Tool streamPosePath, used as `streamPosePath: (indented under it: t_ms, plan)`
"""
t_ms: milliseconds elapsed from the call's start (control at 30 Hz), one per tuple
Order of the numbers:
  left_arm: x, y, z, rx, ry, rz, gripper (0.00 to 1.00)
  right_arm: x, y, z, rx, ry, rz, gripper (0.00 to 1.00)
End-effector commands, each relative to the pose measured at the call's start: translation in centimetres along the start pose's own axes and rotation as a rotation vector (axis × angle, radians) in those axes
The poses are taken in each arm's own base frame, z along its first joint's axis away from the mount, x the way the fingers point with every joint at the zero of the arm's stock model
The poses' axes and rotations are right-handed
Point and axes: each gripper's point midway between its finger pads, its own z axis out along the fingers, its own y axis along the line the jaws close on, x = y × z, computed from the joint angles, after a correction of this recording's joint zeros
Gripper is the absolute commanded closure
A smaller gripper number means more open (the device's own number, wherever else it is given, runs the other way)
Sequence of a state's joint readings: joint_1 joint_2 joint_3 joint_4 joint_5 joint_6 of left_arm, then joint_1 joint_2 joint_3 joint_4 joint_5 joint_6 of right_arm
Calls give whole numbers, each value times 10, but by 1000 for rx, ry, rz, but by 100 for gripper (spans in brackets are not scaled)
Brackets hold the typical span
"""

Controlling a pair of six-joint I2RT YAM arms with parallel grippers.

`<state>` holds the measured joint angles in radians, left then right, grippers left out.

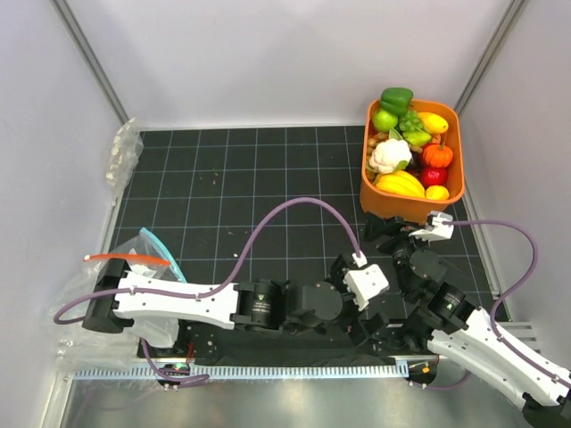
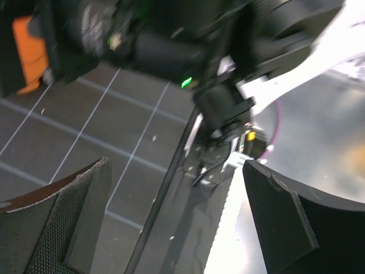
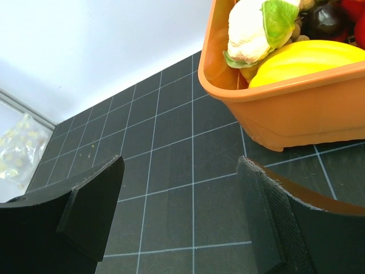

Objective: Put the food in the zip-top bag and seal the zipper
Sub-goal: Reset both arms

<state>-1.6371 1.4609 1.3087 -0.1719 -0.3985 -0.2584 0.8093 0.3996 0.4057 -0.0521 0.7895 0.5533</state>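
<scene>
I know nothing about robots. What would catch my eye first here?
The orange bin heaped with bright toy fruit and vegetables, at the far right of the black gridded mat, stands out first. Then the white-and-black left arm and right arm, folded low along the near edge. A clear bag with a teal strip lies at the left.

Two clear bags sit on the worktop [image 1: 268, 178]: one zip-top bag [image 1: 157, 246] with a teal and a red strip, one bag of whitish pieces [image 1: 123, 156]. One orange tub [image 1: 410, 203] holds one cauliflower [image 1: 390, 155] and one bell pepper [image 1: 396, 96]
</scene>
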Motion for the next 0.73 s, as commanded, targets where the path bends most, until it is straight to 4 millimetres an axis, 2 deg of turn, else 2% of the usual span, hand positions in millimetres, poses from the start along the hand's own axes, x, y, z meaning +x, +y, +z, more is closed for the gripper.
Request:
streamPosePath:
  t_ms: [0, 33, 67, 133, 167, 233, 267, 333, 367, 400, 433, 467, 500, 533, 567, 633, 700]
  plan:
    - [-16, 30, -6, -82, -78, -82, 0, -6, 10, 2, -36, -11, -5, 12]
    - [-16, 36, -8, -99, -83, -99, 0, -6, 10, 2, -39, -10, -12, 11]
    - [-8, 55, -7, -158, -74, -108, 0, -4, 10, 2, -39, -4, -22, 11]
    - [-7, 78, -14, -228, -90, -150, 0, -1, 11, 3, -38, 3, -28, 8]
    - [0, 105, -18, -305, -90, -164, 0, -1, 10, 4, -36, 6, -33, 6]
    - [13, 138, -23, -386, -80, -194, 0, 1, 11, 4, -37, 11, -42, 5]
    - [37, 174, -27, -477, -53, -238, 0, 2, 11, 6, -32, 15, -44, 1]
    - [46, 210, -40, -552, -87, -319, 0, 4, 11, 7, -26, 22, -45, 0]
    - [58, 246, -49, -632, -98, -375, 0, 3, 16, 9, -37, 17, -36, 0]
    - [83, 259, -51, -637, -80, -403, 0, 0, 19, 10, -39, 14, -29, 0]
    - [88, 273, -60, -660, -109, -444, 0, 1, 20, 10, -38, 17, -26, 0]
    - [99, 306, -74, -738, -126, -501, 0, 1, 19, 11, -26, 19, -26, 0]
    - [118, 319, -81, -762, -129, -559, 0, 0, 20, 11, -29, 17, -18, 0]
    - [123, 323, -82, -726, -127, -602, 0, -1, 23, 11, -39, 13, -4, 0]
    - [130, 348, -96, -772, -145, -651, 0, -2, 25, 11, -48, 10, 5, 0]
    - [135, 353, -99, -723, -138, -690, 0, -1, 24, 11, -57, 0, 30, 0]
    - [139, 362, -108, -761, -119, -668, 0, -1, 27, 11, -70, 5, 14, 0]
